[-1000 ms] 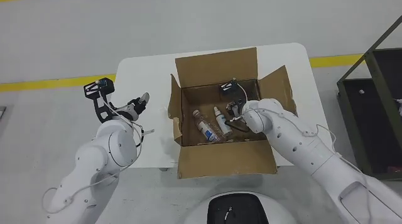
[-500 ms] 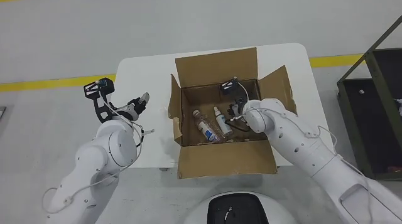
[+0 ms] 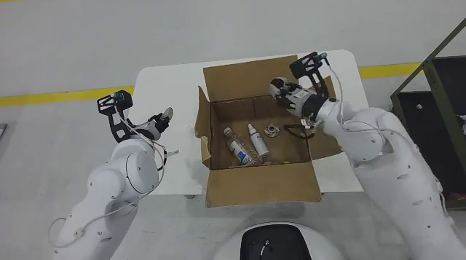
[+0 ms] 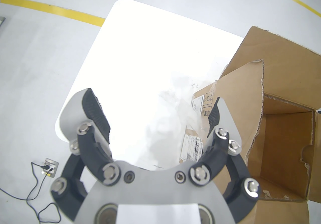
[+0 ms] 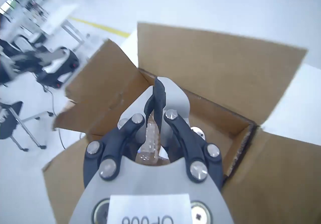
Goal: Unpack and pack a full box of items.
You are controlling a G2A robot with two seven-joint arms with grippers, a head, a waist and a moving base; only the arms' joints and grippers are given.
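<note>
**Open box on the counter, 3 items inside, both end effectors empty**

Top view: The cardboard box stands open on the white counter, its flaps folded outward. On its floor lie 3 items. A clear plastic bottle lies just beside a white spray bottle, and a small metal ring-shaped piece lies near them, toward the right wall. The right end effector hangs above the box's far right corner, well apart from the items. The left end effector is over the counter to the left of the box, touching nothing.

Left wrist view: The left end effector has its fingers spread wide with nothing between them. Below it are bare counter and the box, with its left flap, its labelled outer wall and part of its inside.

Right wrist view: The right end effector has its fingers pressed together and grips nothing. Past them the box opens, its far flap upright. The clear plastic bottle shows between the finger links, and the metal ring-shaped piece lies on the floor beside it.
</note>
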